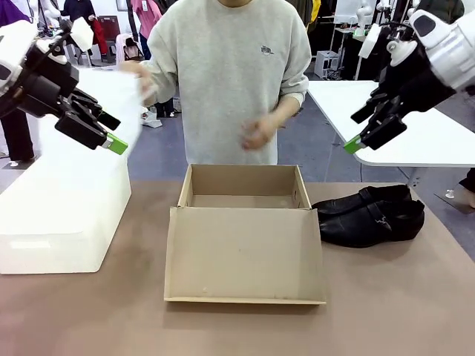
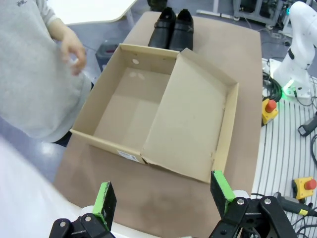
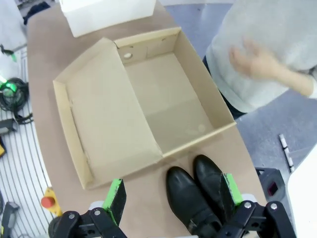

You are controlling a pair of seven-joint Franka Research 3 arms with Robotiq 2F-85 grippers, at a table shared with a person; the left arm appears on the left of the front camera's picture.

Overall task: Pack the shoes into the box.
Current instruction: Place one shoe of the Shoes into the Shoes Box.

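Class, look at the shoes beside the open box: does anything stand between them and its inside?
Nothing loose does. Only the side wall of the box stands between the shoes and its empty inside. The lid lies flat on the robot's side.

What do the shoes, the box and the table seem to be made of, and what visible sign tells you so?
Shoes: probably leather or a look-alike, black and glossy; light glints off the uppers.
Box: plain brown cardboard, matte; thin folded walls and a flat hinged lid.
Table: brown, matte and smooth; the look does not settle the material.
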